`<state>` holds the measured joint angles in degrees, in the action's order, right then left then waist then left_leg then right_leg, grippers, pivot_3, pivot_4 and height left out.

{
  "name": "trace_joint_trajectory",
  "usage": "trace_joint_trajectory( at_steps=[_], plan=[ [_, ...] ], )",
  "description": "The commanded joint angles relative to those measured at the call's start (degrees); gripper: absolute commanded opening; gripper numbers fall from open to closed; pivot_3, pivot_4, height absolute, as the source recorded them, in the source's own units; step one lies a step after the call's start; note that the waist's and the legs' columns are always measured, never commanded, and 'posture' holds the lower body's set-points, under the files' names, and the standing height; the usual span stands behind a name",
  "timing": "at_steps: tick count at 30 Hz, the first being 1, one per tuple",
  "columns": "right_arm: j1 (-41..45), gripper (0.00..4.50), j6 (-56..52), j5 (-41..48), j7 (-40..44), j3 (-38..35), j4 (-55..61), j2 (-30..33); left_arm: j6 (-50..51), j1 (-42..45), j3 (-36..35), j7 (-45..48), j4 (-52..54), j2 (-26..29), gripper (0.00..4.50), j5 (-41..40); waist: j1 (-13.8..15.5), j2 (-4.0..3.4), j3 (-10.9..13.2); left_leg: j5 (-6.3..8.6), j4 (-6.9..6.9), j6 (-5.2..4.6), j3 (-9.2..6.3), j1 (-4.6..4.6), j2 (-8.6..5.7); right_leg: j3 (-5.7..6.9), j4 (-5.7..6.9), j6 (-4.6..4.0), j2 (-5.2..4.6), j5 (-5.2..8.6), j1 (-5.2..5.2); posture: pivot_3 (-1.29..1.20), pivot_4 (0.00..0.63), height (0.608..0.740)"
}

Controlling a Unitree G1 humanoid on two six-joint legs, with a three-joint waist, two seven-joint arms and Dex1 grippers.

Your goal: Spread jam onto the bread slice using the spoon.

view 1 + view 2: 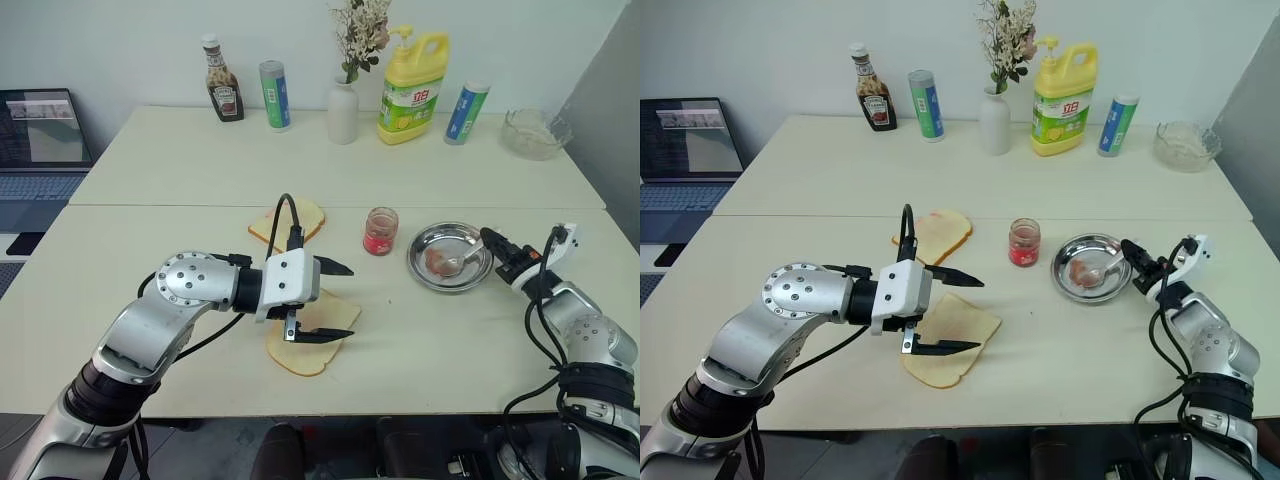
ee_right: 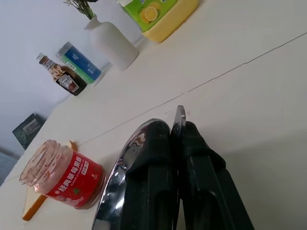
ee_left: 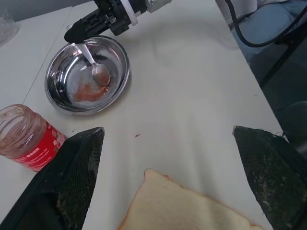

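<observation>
The bread slice (image 1: pixel 305 358) lies near the table's front edge. My left gripper (image 1: pixel 350 302) hovers well above it, open, with nothing between its fingers (image 3: pixel 76 177). The jam jar (image 1: pixel 380 231) stands open to the right of the slices, holding red-pink jam. Right of the jar sits a round steel dish (image 1: pixel 420 262) with a pink smear in it. The spoon (image 3: pixel 96 67) rests with its bowl in the dish. My right gripper (image 1: pixel 487 238) is at the dish's right rim, shut on the spoon's thin handle (image 2: pixel 178 120).
A smaller bread slice (image 1: pixel 290 222) lies behind the left gripper. Along the far edge stand a brown sauce bottle (image 1: pixel 222 92), two tubes (image 1: pixel 274 95), a white vase (image 1: pixel 343 110), a yellow detergent bottle (image 1: pixel 412 88) and a glass bowl (image 1: pixel 535 133). A laptop (image 1: pixel 40 140) sits far left.
</observation>
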<state>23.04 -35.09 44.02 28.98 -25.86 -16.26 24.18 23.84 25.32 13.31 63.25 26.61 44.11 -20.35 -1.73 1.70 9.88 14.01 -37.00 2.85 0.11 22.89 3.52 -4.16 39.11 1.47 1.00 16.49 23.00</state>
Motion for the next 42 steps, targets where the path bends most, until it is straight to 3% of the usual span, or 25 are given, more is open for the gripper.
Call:
trace_joint_trajectory(
  at_steps=[1, 2, 7, 22, 25, 27, 28, 42],
  plan=[
    [-1.89, 0.01, 0.77, -2.64, -0.77, 0.47, -0.06, 0.72, 0.3, 0.72, -0.51, 0.19, 1.54, -0.1, 4.5, -0.49, 0.01, 0.0, 0.0, 0.0, 0.0, 0.0, 0.0, -0.01, 0.0, 0.0, 0.0, 0.0, 0.0, 0.0, -0.01, 0.0, 0.15, 0.74],
    [-2.08, 0.01, 0.77, -2.68, -0.71, 0.65, -0.03, 0.78, 0.39, 0.77, -0.52, 0.2, 1.55, -0.13, 4.5, -0.49, 0.01, 0.0, 0.0, 0.0, 0.0, 0.0, -0.01, -0.01, 0.0, 0.01, 0.0, 0.0, 0.0, 0.0, -0.03, 0.0, 0.15, 0.74],
    [-2.45, 1.52, 1.93, -4.45, -1.51, 0.94, -1.84, 0.83, 0.66, 1.06, -0.39, 0.31, 1.48, -0.33, 4.5, -0.45, -0.04, -0.05, 0.02, 0.0, 0.01, 0.0, 0.0, 0.02, 0.0, 0.0, -0.02, 0.0, 0.0, 0.0, 0.02, 0.0, 0.15, 0.74],
    [-2.15, 1.52, 3.33, -2.84, -0.5, -1.93, -1.14, -0.35, 0.97, 1.46, -0.09, 0.23, 1.55, -0.88, 4.5, -0.12, -0.09, -0.07, 0.03, 0.0, 0.02, 0.0, 0.03, 0.05, 0.0, -0.03, 0.0, 0.0, 0.01, 0.0, 0.07, 0.0, 0.15, 0.74],
    [-2.17, 0.94, 4.29, -2.5, -0.26, -2.67, -0.7, -0.26, 1.03, 1.4, -0.09, 0.2, 1.63, -0.85, 4.5, -0.08, -0.09, -0.07, 0.03, 0.0, 0.02, 0.0, 0.02, 0.04, 0.01, -0.02, 0.0, 0.0, 0.01, 0.0, 0.07, 0.0, 0.15, 0.74],
    [-2.21, 0.18, 4.51, -2.45, -0.02, -2.81, -0.59, -0.11, 1.1, 1.28, -0.05, 0.1, 1.79, -0.89, 4.5, -0.09, -0.09, -0.08, 0.02, 0.0, 0.03, 0.0, 0.02, 0.05, 0.01, -0.02, -0.01, 0.0, 0.01, 0.0, 0.07, 0.0, 0.15, 0.74],
    [-2.29, 0.02, 4.65, -2.32, 0.02, -2.88, -0.53, -0.09, 1.12, 1.18, 0.05, 0.03, 1.93, -0.94, 4.5, -0.04, -0.09, -0.08, 0.01, 0.0, 0.02, 0.0, 0.03, 0.03, 0.01, -0.03, 0.0, 0.0, 0.01, 0.0, 0.06, 0.0, 0.15, 0.74],
    [-3.5, 0.02, 2.2, 0.88, -1.2, -3.55, 5.53, 0.02, 1.27, 0.83, -0.45, -0.72, 1.63, -1.31, 4.5, 0.29, -0.08, -0.07, 0.0, 0.0, 0.02, 0.0, 0.0, 0.01, 0.01, -0.01, -0.01, 0.0, 0.01, 0.0, 0.02, 0.0, 0.15, 0.74]
  ],
)
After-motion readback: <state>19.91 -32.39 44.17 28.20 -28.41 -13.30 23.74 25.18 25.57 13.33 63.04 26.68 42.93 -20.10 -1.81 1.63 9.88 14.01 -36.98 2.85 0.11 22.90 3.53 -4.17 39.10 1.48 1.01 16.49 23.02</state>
